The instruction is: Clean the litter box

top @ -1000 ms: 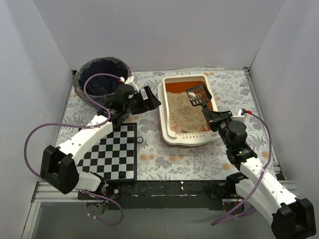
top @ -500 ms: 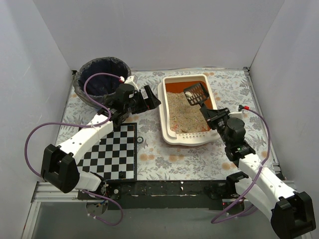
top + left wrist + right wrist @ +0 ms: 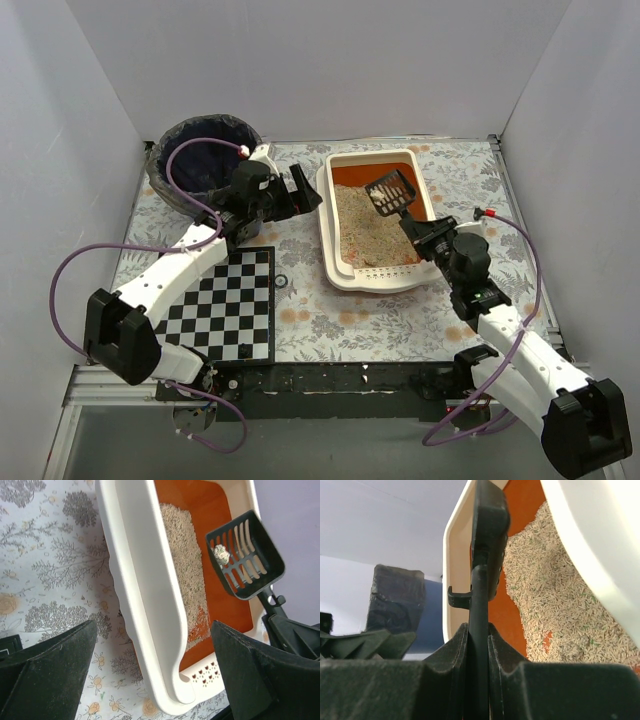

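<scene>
Litter box point(image 3: 323, 222), a shallow cream-white tray with rounded corners, lies on the floral table cover point(image 3: 330, 322) right of centre, its long axis running away from the arm bases. Beige granular litter point(image 3: 365, 238) fills the middle and near part; the orange floor point(image 3: 362, 175) lies bare at the far end. A perforated ledge point(image 3: 375, 273) closes the near end; in the left wrist view its holes point(image 3: 205, 672) are paw-shaped.

A black slotted scoop point(image 3: 392, 192) sits over the far right part of the box, where the litter meets the bare floor, and appears clear of the litter. It carries 1 small whitish clump point(image 3: 220, 555) on its slots. The scoop's handle runs back toward the near right, into the right gripper point(image 3: 425, 236).

The right gripper's jaws are clamped on the scoop handle. The right wrist view shows the handle edge-on, pinched between the 2 fingers point(image 3: 456, 652), with the scoop point(image 3: 489, 530) rising above the litter point(image 3: 555, 600).

The left gripper point(image 3: 298, 198) hovers just beside the box's left rim, its jaws spread wide and holding nothing. In the left wrist view the box rim point(image 3: 135, 580) passes between its 2 fingers point(image 3: 45, 672).

A round bin point(image 3: 158, 172) with a dark bag stands at the far left, well apart from the box. A black-and-white checkerboard point(image 3: 225, 305) lies near the left arm's base. Purple cables point(image 3: 62, 285) loop from both arms.
</scene>
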`<move>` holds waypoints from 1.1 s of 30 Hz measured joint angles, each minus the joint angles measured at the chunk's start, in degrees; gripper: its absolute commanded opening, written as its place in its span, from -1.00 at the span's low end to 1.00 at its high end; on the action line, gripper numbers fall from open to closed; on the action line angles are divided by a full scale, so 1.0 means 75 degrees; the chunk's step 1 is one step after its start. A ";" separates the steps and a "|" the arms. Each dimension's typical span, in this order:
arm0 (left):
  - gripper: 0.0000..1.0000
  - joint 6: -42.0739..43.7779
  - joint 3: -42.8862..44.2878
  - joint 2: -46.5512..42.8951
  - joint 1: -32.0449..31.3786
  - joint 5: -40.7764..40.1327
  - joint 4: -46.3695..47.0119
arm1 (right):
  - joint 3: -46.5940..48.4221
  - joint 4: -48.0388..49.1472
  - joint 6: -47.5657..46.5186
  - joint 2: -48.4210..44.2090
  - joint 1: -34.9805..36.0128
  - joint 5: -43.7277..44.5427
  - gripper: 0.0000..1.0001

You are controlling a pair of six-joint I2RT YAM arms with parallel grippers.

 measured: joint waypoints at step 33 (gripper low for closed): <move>0.96 0.0522 -0.0475 -0.0755 0.0000 0.0087 0.0236 | 0.0067 0.0705 0.5085 0.0901 -0.0204 -0.1731 -0.97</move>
